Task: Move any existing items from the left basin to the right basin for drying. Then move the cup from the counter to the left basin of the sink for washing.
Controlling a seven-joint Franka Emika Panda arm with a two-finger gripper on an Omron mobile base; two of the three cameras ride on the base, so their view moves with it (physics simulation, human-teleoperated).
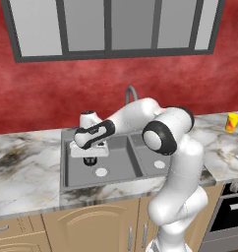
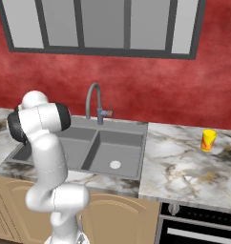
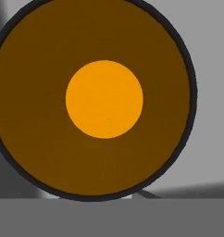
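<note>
From the left base camera, you see the arm reaching down into the left basin of the sink, the hand low over it with the claw just above the white drain at about 5 o'clock from it. A dark stub shows under the hand; it looks like the jar, but it is too small to be sure. The claw is closed down tight, and judging by how near the jar sits to the hand camera, it is probably clamped on the jar. The yellow cup stands on the counter, far out at 3 o'clock.

From the right base camera, the right basin lies bare with its drain at 6 o'clock of the faucet. The arm's own body covers most of the left basin, so hand and jar are hidden here. The cup sits well apart, at 3 o'clock.

From the hand camera, you look straight down on the jar's round top, orange centre inside a brown ring, dark rim cut off at 12 and 9 o'clock. The fingers cannot be made out.

To do this step well, lift straight up until the jar clears the divider, keep it upright, then carry it towards 3 o'clock and set it down gently in the right basin.
</note>
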